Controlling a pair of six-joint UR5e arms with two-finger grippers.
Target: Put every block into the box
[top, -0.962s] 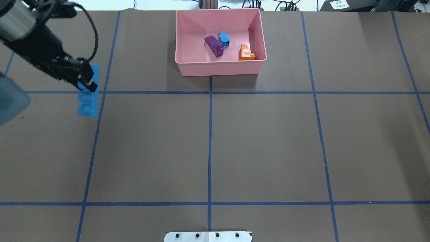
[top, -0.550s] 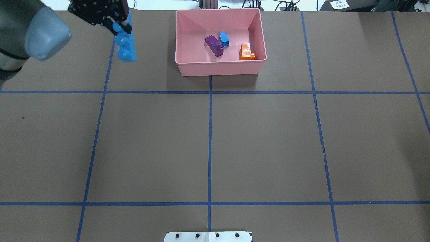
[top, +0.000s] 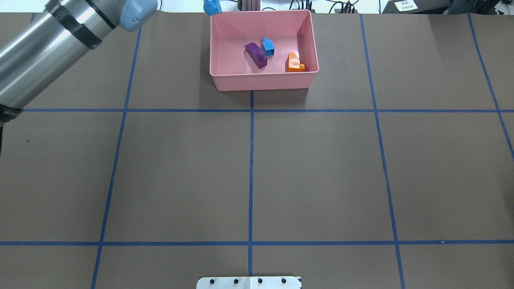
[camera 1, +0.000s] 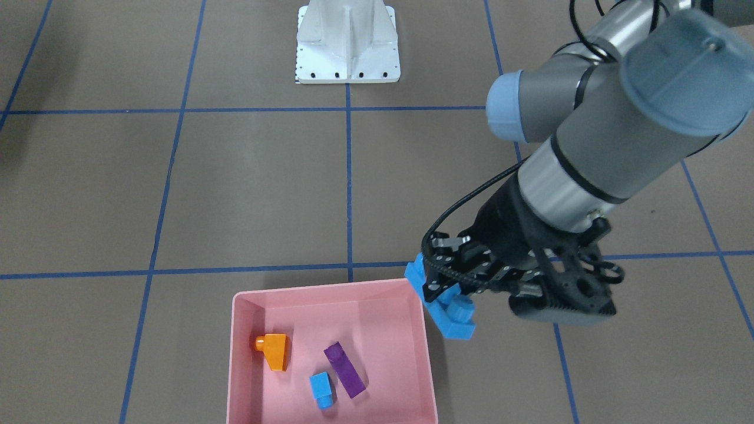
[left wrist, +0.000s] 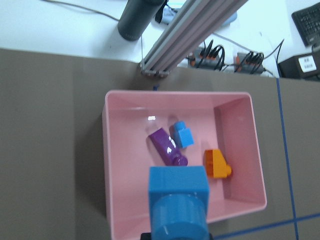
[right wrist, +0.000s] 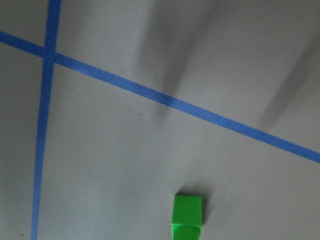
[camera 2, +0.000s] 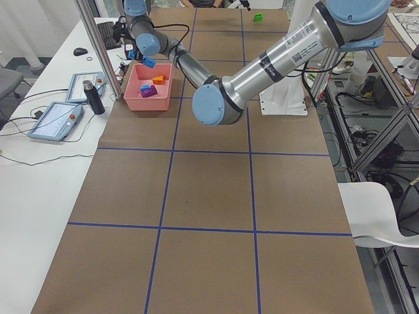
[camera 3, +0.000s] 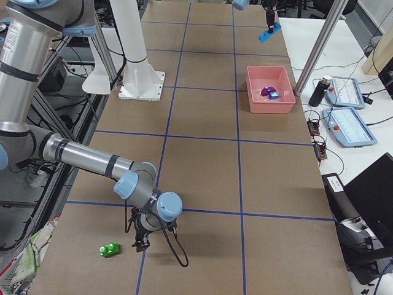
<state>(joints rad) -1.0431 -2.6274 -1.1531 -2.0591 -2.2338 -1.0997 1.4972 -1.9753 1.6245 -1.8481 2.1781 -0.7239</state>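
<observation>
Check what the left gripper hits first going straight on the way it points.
Probably the pink box: the left gripper points down at it, and the long blue block it holds would touch first. Whether floor or rim, I cannot tell; depth is unclear.

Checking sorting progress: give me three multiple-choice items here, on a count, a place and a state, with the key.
1. Blocks inside the pink box? A two; B three; C five.
2. The green block is: A in the box; B in the left pincer; C on the table.
3. The left pincer is: A shut on the long blue block; B open, empty; C shut on the green block.
Key: 1 B, orange, purple and light-blue lie inside; 2 C, it lies on the table far from the box; 3 A, it grips that block.
</observation>
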